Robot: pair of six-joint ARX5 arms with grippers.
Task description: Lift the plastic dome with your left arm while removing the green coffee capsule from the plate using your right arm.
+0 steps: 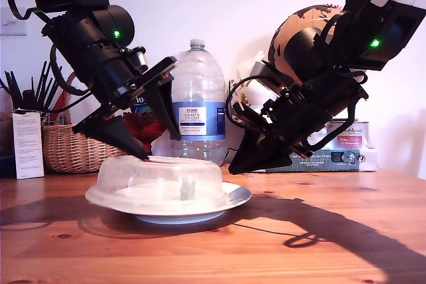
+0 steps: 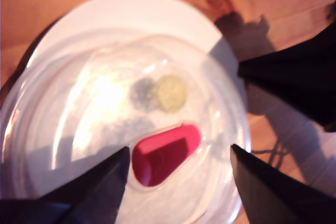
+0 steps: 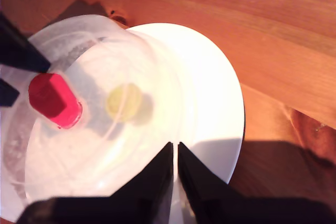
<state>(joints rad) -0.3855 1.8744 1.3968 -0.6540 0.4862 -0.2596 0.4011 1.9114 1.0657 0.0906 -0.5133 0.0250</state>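
Table: wooden, fills lower part of ext. view.
Plate: white, lower centre of ext. view, flat on table.
Plastic dome: frosted, sits on plate, covers most of it; red tab on top.
Green coffee capsule: under dome, on plate, near centre; blurred through plastic.
My first gripper: upper left of ext. view, fingers spread either side of red tab, tips at dome top.
My second gripper: right of centre in ext. view, fingers pressed together, tip just beside plate rim.
Water bottle: behind plate, upright.
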